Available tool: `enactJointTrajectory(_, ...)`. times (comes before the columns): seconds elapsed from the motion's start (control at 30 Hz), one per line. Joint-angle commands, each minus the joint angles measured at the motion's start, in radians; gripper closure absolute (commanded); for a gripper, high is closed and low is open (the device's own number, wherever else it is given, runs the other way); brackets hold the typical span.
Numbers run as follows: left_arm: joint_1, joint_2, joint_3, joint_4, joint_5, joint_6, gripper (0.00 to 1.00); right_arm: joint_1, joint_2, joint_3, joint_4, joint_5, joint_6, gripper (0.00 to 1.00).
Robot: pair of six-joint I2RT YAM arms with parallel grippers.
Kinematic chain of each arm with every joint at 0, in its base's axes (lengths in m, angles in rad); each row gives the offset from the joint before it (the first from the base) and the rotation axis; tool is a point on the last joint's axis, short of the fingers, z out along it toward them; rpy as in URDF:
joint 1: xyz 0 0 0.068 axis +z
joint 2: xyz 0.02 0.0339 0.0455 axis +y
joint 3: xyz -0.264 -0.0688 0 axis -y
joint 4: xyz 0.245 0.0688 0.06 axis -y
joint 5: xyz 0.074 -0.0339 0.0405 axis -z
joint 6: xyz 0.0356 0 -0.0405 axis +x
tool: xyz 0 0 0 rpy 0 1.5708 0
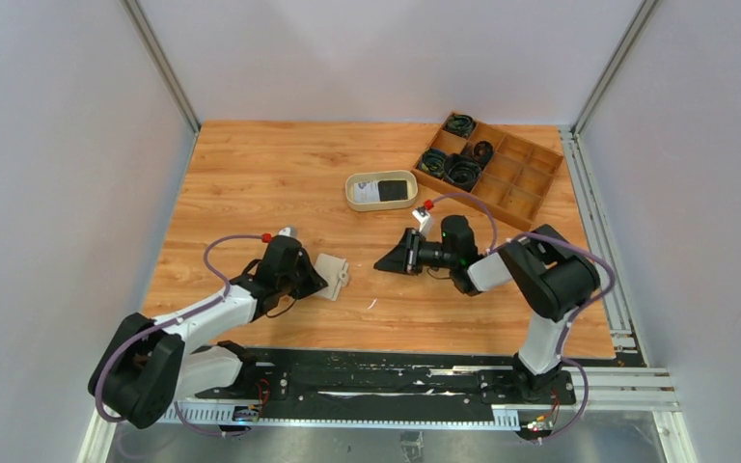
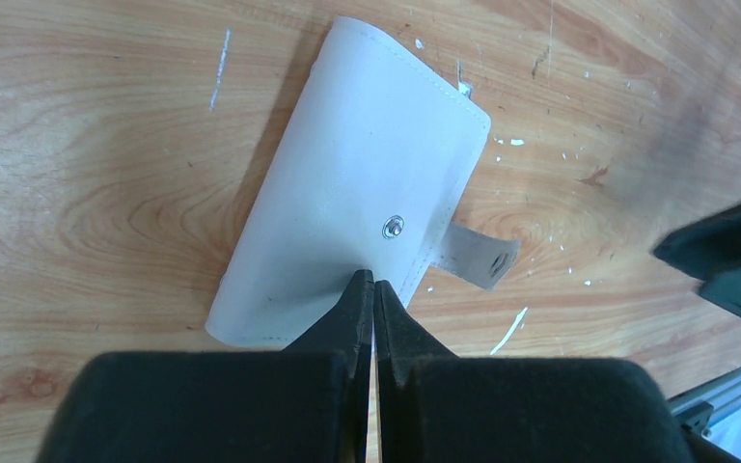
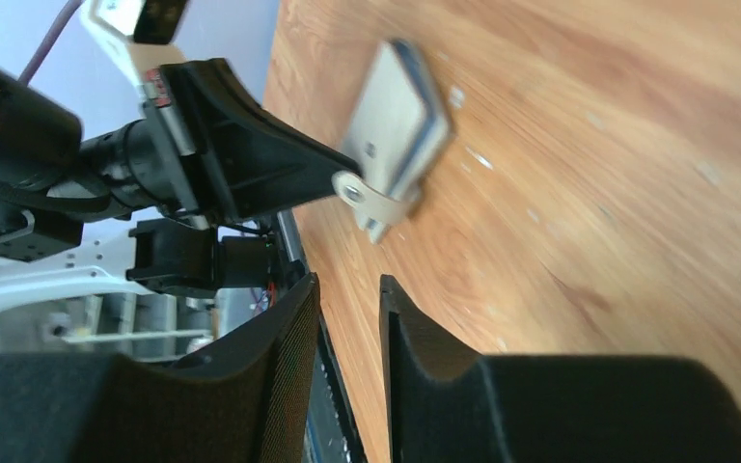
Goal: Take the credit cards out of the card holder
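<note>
While my left gripper (image 2: 373,289), clenched shut, pins the folded wallet (image 2: 347,183) by its edge to the table (image 2: 106,145), my right gripper (image 3: 347,285) faces it, jaws parted and empty, likely lined up to open it.

right gripper (image 3: 349,289): jaws apart, empty | card holder (image 3: 400,116): blurred, left gripper (image 3: 328,172) tip apparently touching it

The wallet (image 2: 347,183) lies folded, so its inside is hidden, and what it holds cannot be told. The left gripper (image 2: 373,285) covers part of its near edge. From the right wrist it shows blurred. On the far side, the tray (image 1: 349,191) holds two cards, one black and one white.
</note>
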Motion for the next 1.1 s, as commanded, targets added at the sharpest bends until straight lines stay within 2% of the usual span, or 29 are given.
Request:
enactJointTrajectory(0.0,-0.004,-0.025,0.019,-0.039,-0.083,0.017,1.0,0.082,-0.147,0.127,-0.467,0.106,-0.287,0.66)
enactJointTrajectory(0.07,-0.004,-0.043,0.051,-0.09,-0.107,0.053,0.98,0.096,-0.162,0.161,-0.529,0.136,-0.309,0.65)
enactJointTrajectory(0.1,-0.004,-0.049,0.067,-0.115,-0.12,0.068,0.9,0.105,-0.164,0.188,-0.59,0.163,-0.328,0.63)
enactJointTrajectory(0.23,0.004,-0.098,0.096,-0.18,-0.168,0.104,0.44,0.179,-0.137,0.342,-0.885,0.309,-0.461,0.59)
enactJointTrajectory(0.33,0.038,-0.127,0.106,-0.197,-0.159,0.121,0.29,0.242,-0.112,0.433,-0.993,0.382,-0.493,0.59)
enactJointTrajectory(0.37,0.056,-0.131,0.113,-0.209,-0.154,0.129,0.27,0.268,-0.112,0.45,-1.029,0.418,-0.506,0.55)
enactJointTrajectory(0.47,0.097,-0.141,0.127,-0.244,-0.14,0.157,0.24,0.356,-0.128,0.476,-1.065,0.549,-0.563,0.32)
enactJointTrajectory(0.5,0.112,-0.143,0.125,-0.249,-0.128,0.164,0.24,0.387,-0.129,0.489,-1.086,0.584,-0.587,0.3)
enactJointTrajectory(0.87,0.21,-0.17,0.115,-0.287,-0.048,0.212,0.18,0.475,-0.052,0.575,-1.198,0.77,-0.662,0.29)
enactJointTrajectory(1.07,0.221,-0.197,0.119,-0.311,-0.022,0.221,0.18,0.482,-0.011,0.571,-1.1,0.744,-0.669,0.3)
